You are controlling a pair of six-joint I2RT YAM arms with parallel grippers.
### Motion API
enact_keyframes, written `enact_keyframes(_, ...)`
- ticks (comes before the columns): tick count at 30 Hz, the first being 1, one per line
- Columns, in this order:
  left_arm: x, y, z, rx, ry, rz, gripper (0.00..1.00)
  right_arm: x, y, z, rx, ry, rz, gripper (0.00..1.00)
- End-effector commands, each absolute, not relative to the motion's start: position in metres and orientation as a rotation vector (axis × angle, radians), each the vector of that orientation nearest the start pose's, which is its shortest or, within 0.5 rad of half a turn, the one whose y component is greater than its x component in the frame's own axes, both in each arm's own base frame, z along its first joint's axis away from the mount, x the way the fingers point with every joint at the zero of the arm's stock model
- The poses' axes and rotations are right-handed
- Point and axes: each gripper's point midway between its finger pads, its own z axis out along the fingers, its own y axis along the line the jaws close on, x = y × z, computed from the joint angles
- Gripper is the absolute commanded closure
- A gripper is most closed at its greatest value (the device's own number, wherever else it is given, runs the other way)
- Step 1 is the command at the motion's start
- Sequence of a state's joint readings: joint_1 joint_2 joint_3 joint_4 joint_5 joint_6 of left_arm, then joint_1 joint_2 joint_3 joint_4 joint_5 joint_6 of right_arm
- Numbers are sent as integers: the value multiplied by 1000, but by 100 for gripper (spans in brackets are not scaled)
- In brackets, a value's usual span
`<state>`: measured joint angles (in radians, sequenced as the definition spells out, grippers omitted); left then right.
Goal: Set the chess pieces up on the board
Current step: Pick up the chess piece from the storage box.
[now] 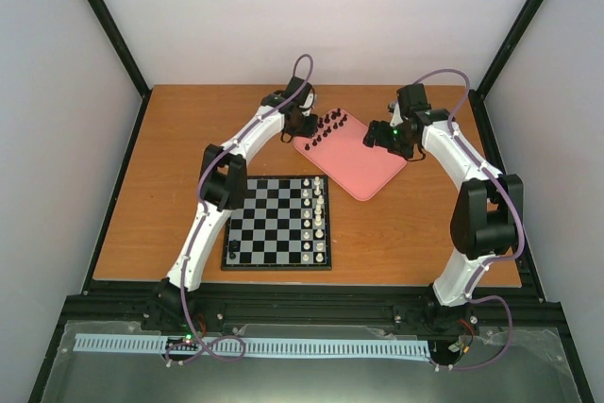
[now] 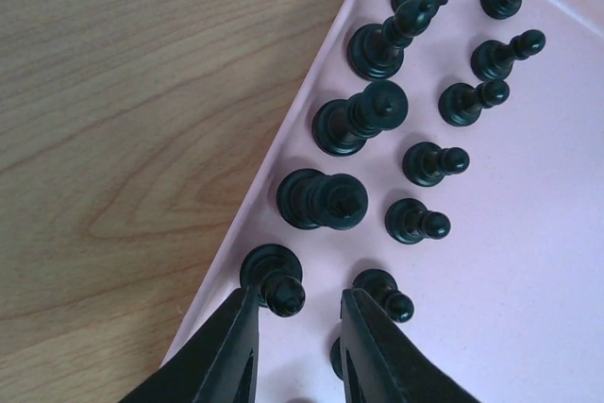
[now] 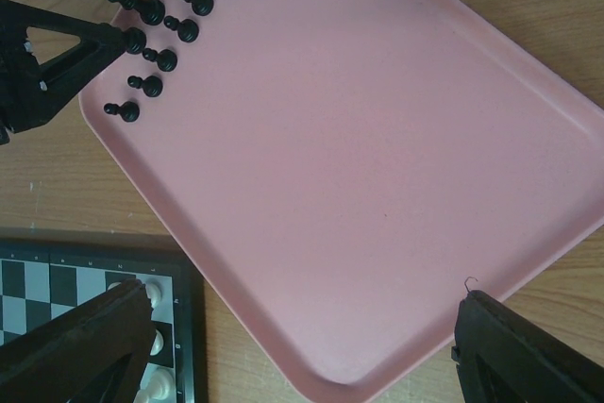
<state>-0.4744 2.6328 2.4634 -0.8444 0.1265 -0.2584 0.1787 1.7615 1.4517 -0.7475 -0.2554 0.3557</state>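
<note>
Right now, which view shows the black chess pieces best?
Left wrist: the black chess pieces fill the frame, shapes distinct. Top external shows tiny specks on the pink tray; right wrist, small figures at its corner.

The left gripper (image 1: 304, 125) is hanging just beside the chess pieces (image 1: 332, 124) at the far corner of the pink tray (image 1: 363, 175); the right gripper (image 1: 381, 136) is hovering at its right edge.

Pink rounded tray (image 1: 363, 162) askew on wooden table (image 1: 170, 139); cream pieces (image 1: 319, 219) in two columns near it.
</note>
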Motion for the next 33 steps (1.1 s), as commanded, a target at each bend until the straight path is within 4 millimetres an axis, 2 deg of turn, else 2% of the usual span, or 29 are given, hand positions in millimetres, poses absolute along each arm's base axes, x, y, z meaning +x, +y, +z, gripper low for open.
enact_keyframes(1,561,-316,63,327,2560,-430,72,429,118,145,146,2662,519,0)
enact_keyframes(10,566,-314,63,306,2551,-408,74,428,118,140,146,2679,530,0)
enact_keyframes(15,566,-312,60,301,2556,-392,88,428,118,139,143,2681,532,0)
enact_keyframes(20,566,-313,57,302,2561,-398,89,429,119,139,140,2681,537,0)
enact_keyframes(24,565,-313,55,303,2566,-398,87,428,119,139,138,2682,540,0)
enact_keyframes(28,565,-312,53,306,2569,-394,69,428,120,139,135,2681,547,0)
enact_keyframes(33,565,-311,54,304,2570,-385,69,428,120,139,134,2681,550,0)
